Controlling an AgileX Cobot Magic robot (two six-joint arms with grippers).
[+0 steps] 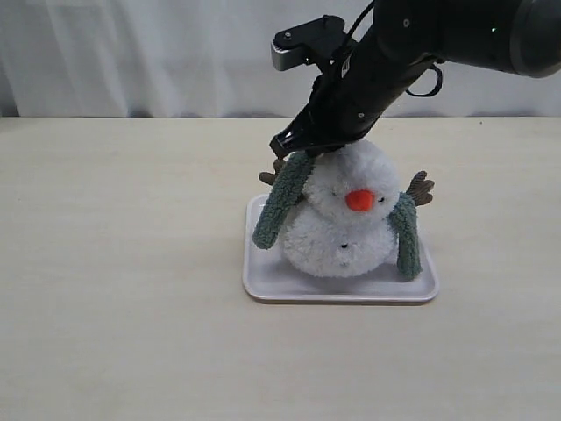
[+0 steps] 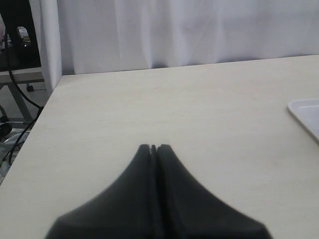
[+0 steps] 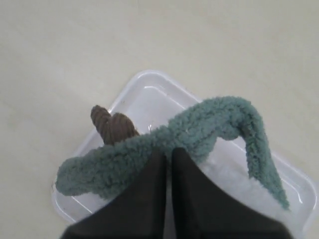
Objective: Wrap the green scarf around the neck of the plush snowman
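Green scarf [image 1: 279, 206] hangs draped behind the plush snowman [image 1: 342, 241], passing over the back of the head, with one end dangling down each side of the body and both ends reaching near the white tray [image 1: 263, 289] the toy stands on. The front of the snowman's neck [image 1: 329, 213], under the orange nose [image 1: 359, 200], is bare of fabric. The right gripper [image 1: 302, 149] reaches across from the right of the exterior view and pinches the scarf at the top of the strand on that view's left, just beside the head; in the right wrist view its fingers are clenched on the fuzzy fabric next to a brown twig arm [image 3: 112, 127]. The left gripper [image 2: 153, 147] is clenched on nothing, hovering over bare table [image 2: 174, 99], with only a corner of the tray in its view.
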